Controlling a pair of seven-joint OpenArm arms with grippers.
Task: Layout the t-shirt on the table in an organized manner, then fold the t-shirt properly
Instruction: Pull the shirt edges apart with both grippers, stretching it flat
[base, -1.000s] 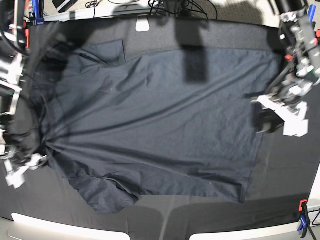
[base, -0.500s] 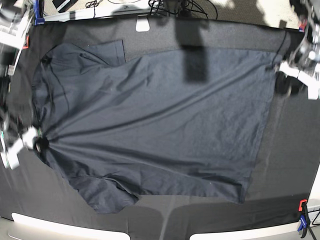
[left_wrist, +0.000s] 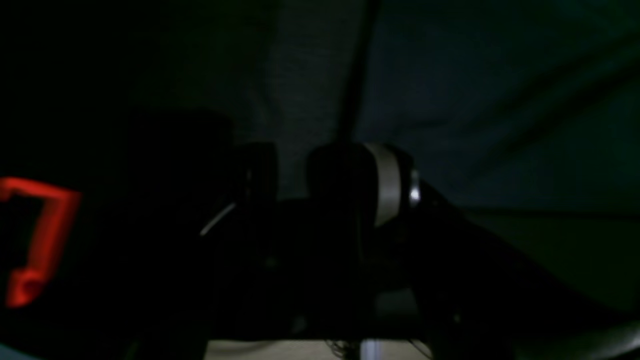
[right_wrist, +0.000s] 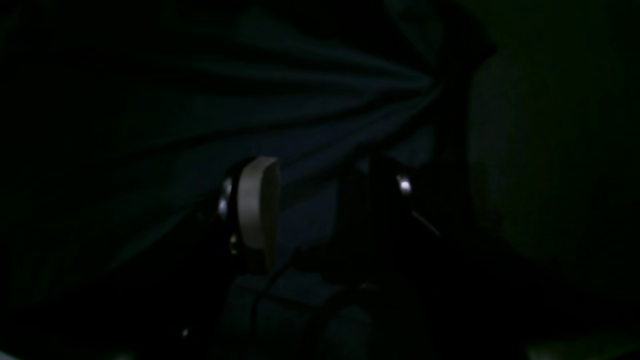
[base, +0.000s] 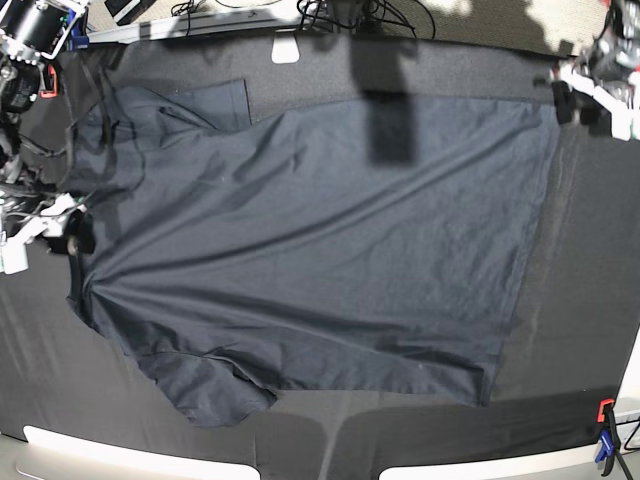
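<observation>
The dark navy-grey t-shirt (base: 320, 240) lies spread on the black table (base: 580, 330), collar end at the left and hem at the right. One sleeve points to the back and the other to the front. Creases fan out from its left edge. My right gripper (base: 76, 236) is at that left edge near the collar. In the dim right wrist view its jaws (right_wrist: 325, 185) stand apart over pleated shirt fabric (right_wrist: 250, 100). My left gripper (base: 575, 102) sits just off the hem's far corner. There its jaws (left_wrist: 315, 165) show a gap, with the shirt (left_wrist: 500, 100) beside them.
A red and blue clamp (base: 604, 440) grips the front right table edge and another clamp (base: 75, 35) sits at the back left. A white piece (base: 286, 50) and cables (base: 350, 12) lie along the back edge. Something red (left_wrist: 40, 235) glows in the left wrist view.
My left gripper moved back and rightward to the hem's far corner, and its jaws widened. The right arm moved from the front left up along the collar side, uncovering the shirt's left end.
</observation>
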